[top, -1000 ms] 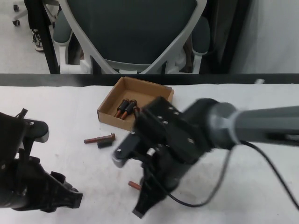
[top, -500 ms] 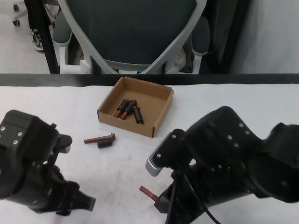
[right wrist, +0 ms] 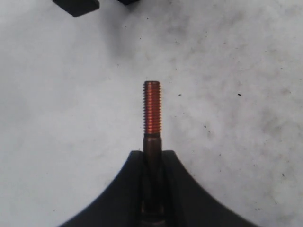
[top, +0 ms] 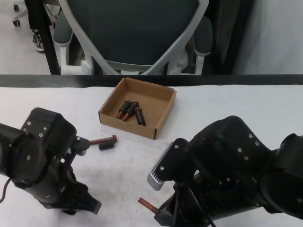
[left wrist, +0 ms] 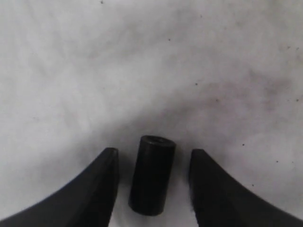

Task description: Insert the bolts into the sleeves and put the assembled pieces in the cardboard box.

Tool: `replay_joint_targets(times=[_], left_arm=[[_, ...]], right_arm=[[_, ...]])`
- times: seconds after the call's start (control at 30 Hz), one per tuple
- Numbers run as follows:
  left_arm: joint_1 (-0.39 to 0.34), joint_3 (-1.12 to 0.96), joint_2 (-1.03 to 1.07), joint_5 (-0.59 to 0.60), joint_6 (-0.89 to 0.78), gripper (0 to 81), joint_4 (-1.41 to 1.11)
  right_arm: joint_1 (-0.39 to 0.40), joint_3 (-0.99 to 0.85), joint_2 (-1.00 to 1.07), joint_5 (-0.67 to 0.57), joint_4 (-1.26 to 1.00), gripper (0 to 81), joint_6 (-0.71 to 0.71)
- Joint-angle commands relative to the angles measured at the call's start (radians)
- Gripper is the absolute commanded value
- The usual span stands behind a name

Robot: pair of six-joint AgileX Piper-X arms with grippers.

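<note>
**Bolt gripped, sleeve waiting between parted fingers**

Well on the near side of the cardboard box, the right gripper was clamped on a bolt, its threaded end sticking out free. Also on that side, the left gripper had its fingers apart around a black sleeve, with gaps on both sides. The left would do best to close squarely on the sleeve's middle, leaving the bore clear, before the axes are lined up. Just short of the box lay a spare bolt and a second sleeve; inside it sat assembled pieces.
</note>
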Motion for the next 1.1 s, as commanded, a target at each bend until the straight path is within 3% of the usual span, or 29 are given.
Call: replay_joint_targets(times=[0.0,0.1,0.17,0.37,0.53,0.8,1.07], left_arm=[[0.002,-0.001,0.024,-0.019,0.011,44.7,0.007],[0.002,-0.001,0.039,-0.046,0.019,44.3,0.0],[0.002,-0.001,0.039,-0.053,0.019,39.7,-0.01],[0.002,-0.003,0.039,-0.052,0.017,0.8,-0.023],[0.002,-0.001,0.039,-0.052,0.002,0.8,-0.023],[0.002,0.004,0.039,-0.044,0.026,0.8,-0.015],[0.002,0.004,0.039,-0.017,0.035,0.8,-0.015]], right_arm=[[0.002,-0.002,-0.013,-0.011,-0.013,0.2,-0.005],[0.002,-0.002,-0.013,-0.011,-0.013,0.2,-0.009],[0.002,-0.002,-0.013,-0.016,-0.013,0.2,-0.008],[0.002,-0.002,-0.013,-0.054,-0.015,0.2,-0.008],[0.002,-0.002,-0.013,-0.054,-0.052,0.2,-0.018],[0.002,-0.002,-0.013,-0.054,-0.133,0.2,-0.161],[0.002,-0.002,-0.013,-0.025,-0.118,0.2,-0.434]])
